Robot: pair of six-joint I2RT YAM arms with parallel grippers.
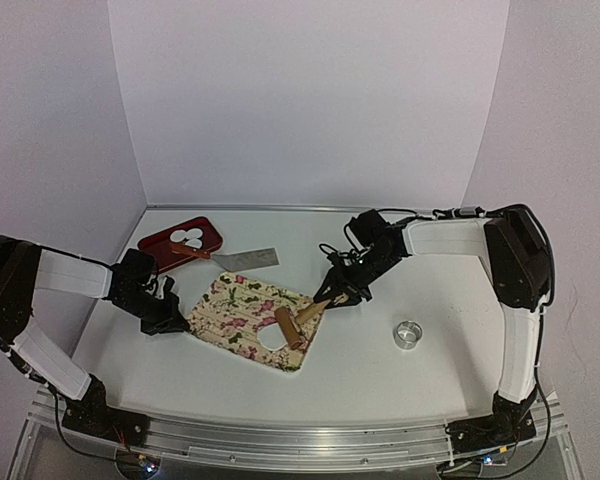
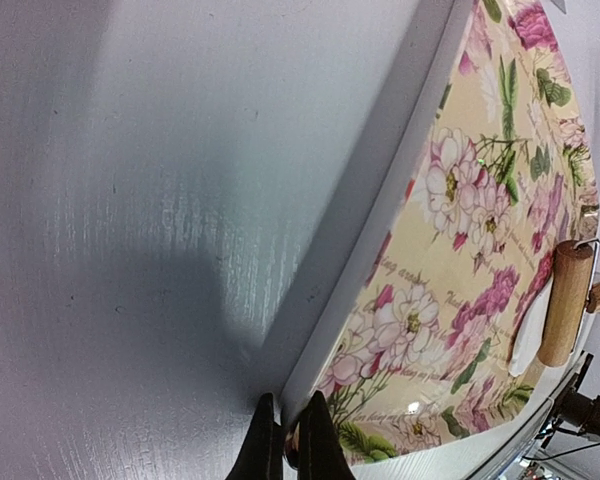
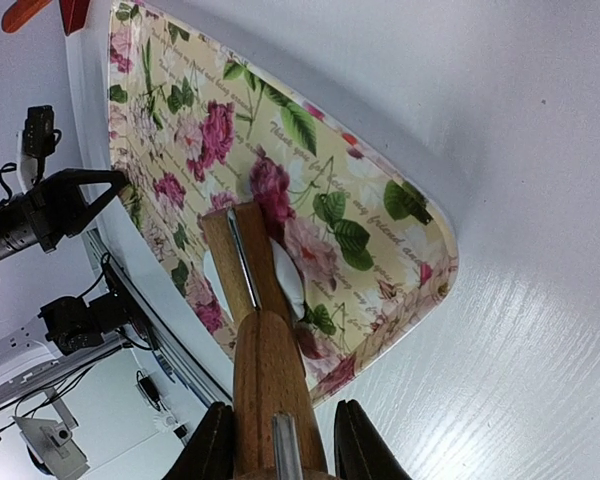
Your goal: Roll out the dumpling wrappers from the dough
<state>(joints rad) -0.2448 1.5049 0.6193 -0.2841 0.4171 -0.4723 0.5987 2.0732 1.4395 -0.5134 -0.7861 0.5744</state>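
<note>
The right hand [image 3: 278, 435] was clamped on the rolling pin [image 1: 290, 327], which lay on the dough [image 1: 269, 338]. The left hand [image 2: 290, 445] pinched the left edge of the flowery tray [image 2: 450, 190].

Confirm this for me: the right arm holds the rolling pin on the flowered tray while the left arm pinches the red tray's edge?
Not quite. The left wrist view shows the left gripper pinching the flowered tray by its edge, not the red tray. The right gripper does hold the rolling pin on the flowered tray.
</note>
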